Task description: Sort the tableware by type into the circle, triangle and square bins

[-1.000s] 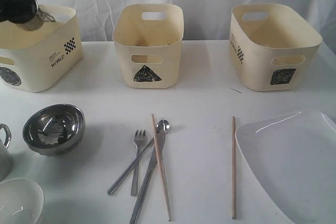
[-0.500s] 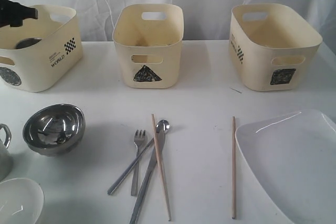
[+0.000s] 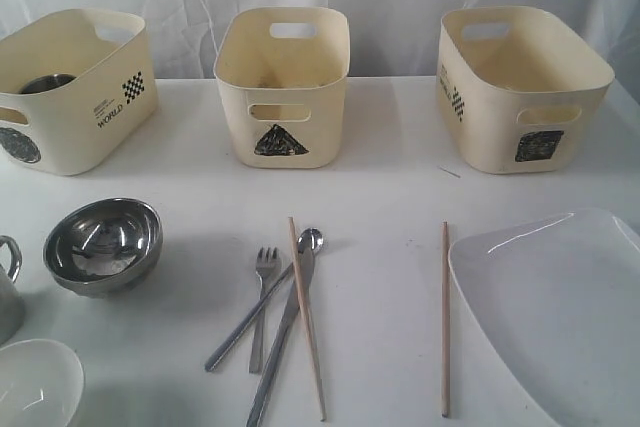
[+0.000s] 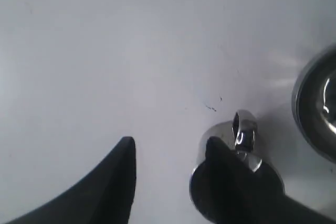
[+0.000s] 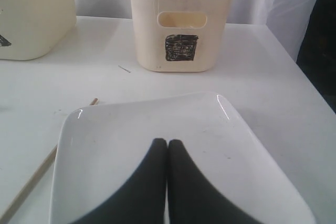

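The circle bin [image 3: 70,87] at the back left holds a steel mug [image 3: 45,83]. Beside it stand the triangle bin [image 3: 282,77] and the square bin [image 3: 520,82]. Nearer lie a steel bowl [image 3: 102,244], a second mug [image 3: 8,287] at the left edge, a white bowl [image 3: 35,382], fork [image 3: 262,297], spoon [image 3: 310,240], knife [image 3: 285,332], two chopsticks [image 3: 307,317] [image 3: 445,317] and the white plate [image 3: 555,307]. My left gripper [image 4: 170,141] is open over bare table, one finger overlapping the mug [image 4: 242,132]. My right gripper [image 5: 168,142] is shut above the plate [image 5: 105,145].
The steel bowl's rim [image 4: 315,108] shows just beyond the mug in the left wrist view. The right wrist view shows the square bin [image 5: 181,19] behind the plate and a chopstick [image 5: 31,179] alongside it. Neither arm shows in the exterior view.
The left gripper held a steel mug over the circle bin, let it drop inside, then left the exterior view. Everything else on the table stayed put.
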Robot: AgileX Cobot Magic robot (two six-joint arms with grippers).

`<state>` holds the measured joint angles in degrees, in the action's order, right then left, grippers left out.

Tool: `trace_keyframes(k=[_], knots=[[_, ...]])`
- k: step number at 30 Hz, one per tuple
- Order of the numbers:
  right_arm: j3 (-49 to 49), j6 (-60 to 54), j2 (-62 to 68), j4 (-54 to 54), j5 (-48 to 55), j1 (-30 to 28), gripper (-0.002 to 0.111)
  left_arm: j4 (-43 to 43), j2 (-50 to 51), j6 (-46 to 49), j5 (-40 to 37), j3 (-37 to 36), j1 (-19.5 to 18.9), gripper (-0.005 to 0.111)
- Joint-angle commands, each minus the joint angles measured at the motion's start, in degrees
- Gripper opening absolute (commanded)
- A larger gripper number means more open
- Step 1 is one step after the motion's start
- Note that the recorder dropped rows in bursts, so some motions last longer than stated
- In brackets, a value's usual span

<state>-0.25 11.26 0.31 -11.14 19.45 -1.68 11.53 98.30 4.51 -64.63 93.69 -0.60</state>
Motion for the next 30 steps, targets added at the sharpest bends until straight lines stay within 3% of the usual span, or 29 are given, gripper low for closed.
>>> trace_keyframes(k=[1, 5, 11, 15, 26, 30], knots=[[0.25, 0.02, -0.31, -0.5, -0.2, -0.64, 0.0, -1.14, -2.41, 2.15, -5.34, -10.31, -0.45, 0.047], [0.25, 0.02, -0.31, -0.5, -0.2, -0.64, 0.0, -1.26, -4.71, 2.95, -5.34, -19.38, -0.45, 0.047], [0.25, 0.02, -0.31, -0.5, -0.2, -0.64, 0.0, -2.61, -6.32, 2.57, 5.88, -29.99, -0.45, 0.047], [0.25, 0.02, -0.31, -0.5, -0.2, -0.64, 0.0, 2.08, -6.32, -2.32, 14.5, -35.17, -0.45, 0.047], [0.25, 0.02, -0.31, -0.5, -0.2, -0.64, 0.0, 5.52, -12.13, -6.34, 17.11, -36.79, -0.45, 0.047], [0.25, 0.02, -0.31, -0.5, -0.2, -0.64, 0.0, 11.21, -15.82, -10.41, 19.13, -36.95, -0.45, 0.047]])
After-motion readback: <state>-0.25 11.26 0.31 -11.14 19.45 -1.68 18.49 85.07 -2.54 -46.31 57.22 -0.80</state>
